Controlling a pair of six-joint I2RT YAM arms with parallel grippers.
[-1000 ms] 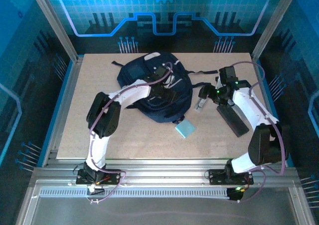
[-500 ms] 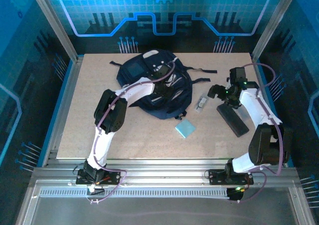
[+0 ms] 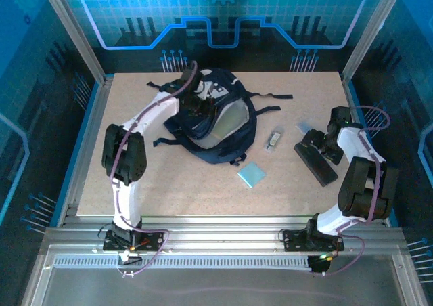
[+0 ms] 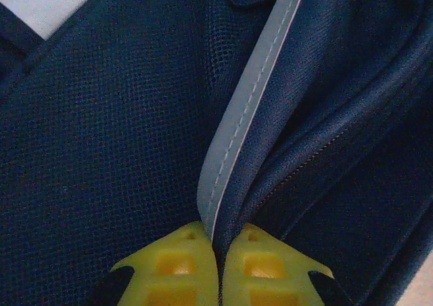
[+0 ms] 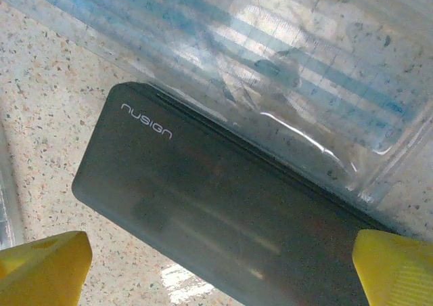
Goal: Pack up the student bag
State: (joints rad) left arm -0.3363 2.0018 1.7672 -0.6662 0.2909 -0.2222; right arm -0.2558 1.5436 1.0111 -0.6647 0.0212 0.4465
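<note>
My left gripper [image 4: 218, 269] is pinched together on a grey-edged fold [image 4: 237, 137] of the student bag [image 3: 218, 124], its yellow pads [image 4: 177, 265] meeting with the trim caught between them. From above, this gripper [image 3: 197, 103] sits near the bag's middle. The bag lies slumped on the far middle of the table [image 3: 169, 191], straps trailing to both sides.

My right gripper [image 5: 218, 269] has its pads wide apart and hangs just over a dark case [image 5: 203, 211] marked "nusign", holding nothing. A clear pouch [image 5: 270, 55] with blue stripes overlaps the case's far edge. In the overhead view this gripper [image 3: 316, 142] is at the table's right side, well apart from the bag.

By my reading, the packing has barely started. The dark case [image 3: 316, 164], the clear pouch [image 3: 304, 126], a pale blue pad [image 3: 251, 174] and a small item [image 3: 274, 140] all lie on the table outside the bag. My left grip looks like a hold to lift the bag's opening, and every loose item has yet to go in.

The bag's inside is hidden, so I cannot tell whether it holds anything. My left wrist camera is too close to show which pocket the fold belongs to. The small item is too small to name, and the pouch's contents are blurred.
</note>
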